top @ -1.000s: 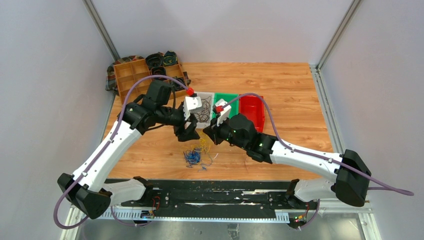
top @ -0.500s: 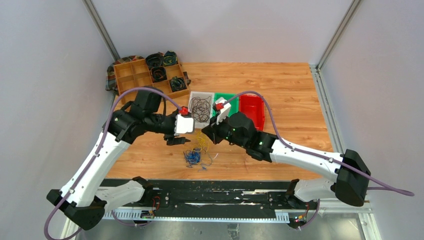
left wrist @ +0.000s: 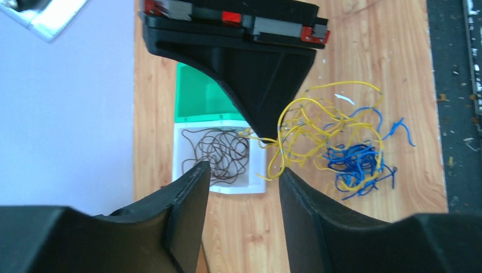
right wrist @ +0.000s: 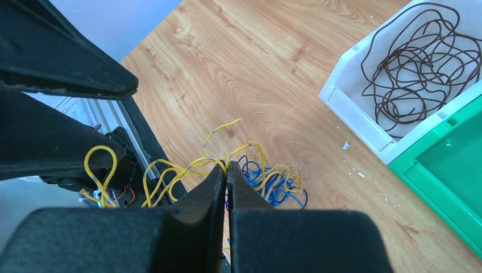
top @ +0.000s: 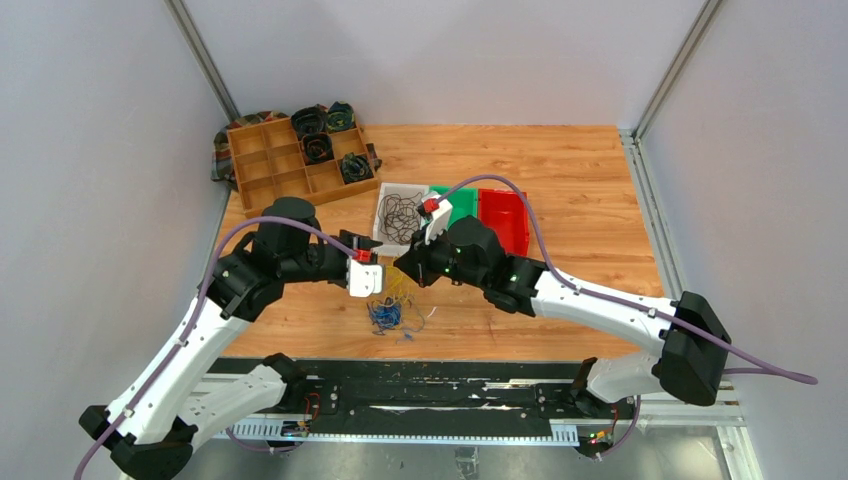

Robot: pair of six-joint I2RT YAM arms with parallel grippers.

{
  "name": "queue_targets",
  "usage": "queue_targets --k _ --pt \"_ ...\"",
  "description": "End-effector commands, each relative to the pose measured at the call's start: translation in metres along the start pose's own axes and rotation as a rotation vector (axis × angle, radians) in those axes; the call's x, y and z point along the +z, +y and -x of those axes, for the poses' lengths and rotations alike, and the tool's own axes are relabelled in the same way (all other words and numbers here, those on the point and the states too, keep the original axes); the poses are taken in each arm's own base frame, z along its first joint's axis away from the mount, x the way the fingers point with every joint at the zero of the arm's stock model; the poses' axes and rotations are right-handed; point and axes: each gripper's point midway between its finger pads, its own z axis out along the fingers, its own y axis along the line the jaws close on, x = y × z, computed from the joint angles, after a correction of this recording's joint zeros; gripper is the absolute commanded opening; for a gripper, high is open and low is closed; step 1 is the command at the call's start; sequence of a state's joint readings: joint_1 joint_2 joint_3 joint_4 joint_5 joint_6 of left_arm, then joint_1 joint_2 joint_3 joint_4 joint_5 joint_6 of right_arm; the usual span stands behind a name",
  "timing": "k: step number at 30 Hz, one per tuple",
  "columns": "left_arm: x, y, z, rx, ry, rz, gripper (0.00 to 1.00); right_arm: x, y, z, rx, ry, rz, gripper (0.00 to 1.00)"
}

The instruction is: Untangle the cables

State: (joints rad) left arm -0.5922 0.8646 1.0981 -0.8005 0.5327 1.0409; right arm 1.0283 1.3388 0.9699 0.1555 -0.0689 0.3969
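A tangle of yellow cables [top: 400, 290] and blue cables [top: 384, 316] lies on the wooden table in front of the bins. My right gripper [right wrist: 226, 166] is shut on several yellow cables [right wrist: 170, 168], lifting them off the blue cables [right wrist: 273, 190]. My left gripper [left wrist: 243, 170] faces it from the left, jaws apart with nothing between them. A yellow loop [left wrist: 274, 165] hangs right beside its right fingertip [left wrist: 290, 179]. In the top view the left gripper [top: 385, 290] and right gripper [top: 403, 272] nearly meet over the tangle. Dark cables [right wrist: 415, 68] lie in the white bin.
A white bin [top: 381, 225], a green bin [top: 462, 203] and a red bin [top: 505, 222] stand in a row behind the tangle. A wooden divided tray [top: 275, 165] with dark coiled bundles sits at the back left. The black rail [top: 420, 385] runs along the near edge.
My left arm turned its gripper almost in place, and its jaws narrowed. My right gripper shifted slightly left, still holding the yellow cables.
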Motion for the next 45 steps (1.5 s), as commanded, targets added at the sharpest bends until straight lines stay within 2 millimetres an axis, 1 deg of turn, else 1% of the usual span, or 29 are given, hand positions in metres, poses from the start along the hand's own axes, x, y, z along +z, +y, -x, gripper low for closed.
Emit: queue_targets --k 1,3,6,8,11,13,14,16,20,22,23,25,28,29,31,34,36,45 --pt "0.003 0.012 0.004 0.038 -0.017 0.043 0.44 0.000 0.006 0.014 0.045 -0.016 0.032 0.01" --pt "0.004 0.009 0.004 0.025 -0.024 0.035 0.38 0.001 0.006 0.015 0.055 -0.016 0.035 0.01" --pt "0.006 0.008 0.008 -0.010 -0.044 0.023 0.23 0.001 0.004 0.016 0.070 -0.018 0.033 0.01" --pt "0.006 0.008 0.012 -0.055 -0.057 0.016 0.17 0.001 0.005 0.016 0.080 -0.021 0.037 0.01" --pt "0.008 0.003 0.017 -0.139 -0.075 -0.011 0.13 0.002 0.006 0.018 0.096 -0.027 0.045 0.01" --pt "0.008 -0.008 0.018 -0.151 -0.077 -0.072 0.13 0.002 0.005 0.018 0.104 -0.029 0.044 0.01" --pt "0.007 -0.013 0.015 -0.151 -0.064 -0.097 0.13 0.002 0.004 0.018 0.108 -0.031 0.042 0.01" --pt "0.005 -0.018 0.008 -0.126 -0.027 -0.115 0.13 -0.001 0.000 0.018 0.120 -0.033 0.037 0.01" --pt "-0.006 -0.014 -0.005 0.013 0.047 -0.088 0.16 -0.009 -0.011 0.018 0.137 -0.038 0.029 0.01" --pt "-0.009 -0.012 -0.009 0.079 0.069 -0.072 0.19 -0.013 -0.014 0.019 0.143 -0.042 0.029 0.01" --pt "-0.009 -0.012 -0.010 0.097 0.071 -0.072 0.23 -0.015 -0.014 0.020 0.145 -0.044 0.030 0.01" --pt "-0.008 -0.013 -0.006 0.095 0.047 -0.076 0.36 -0.015 -0.014 0.021 0.149 -0.045 0.035 0.01" --pt "-0.003 -0.012 0.003 0.088 -0.006 -0.076 0.64 -0.012 -0.011 0.022 0.157 -0.043 0.051 0.01" --pt "-0.001 -0.006 0.006 0.077 -0.016 -0.047 0.67 -0.011 -0.010 0.022 0.160 -0.040 0.055 0.01" --pt "0.001 0.011 0.012 0.063 -0.036 0.035 0.67 -0.010 -0.009 0.022 0.165 -0.037 0.058 0.01" --pt "0.001 0.023 0.018 0.082 -0.060 0.090 0.66 -0.009 -0.009 0.021 0.173 -0.038 0.063 0.01" --pt "0.002 0.022 0.020 0.075 -0.071 0.087 0.64 -0.008 -0.009 0.022 0.175 -0.039 0.065 0.01" --pt "0.012 0.006 0.031 0.000 -0.135 0.013 0.50 0.001 -0.001 0.026 0.204 -0.027 0.099 0.01"
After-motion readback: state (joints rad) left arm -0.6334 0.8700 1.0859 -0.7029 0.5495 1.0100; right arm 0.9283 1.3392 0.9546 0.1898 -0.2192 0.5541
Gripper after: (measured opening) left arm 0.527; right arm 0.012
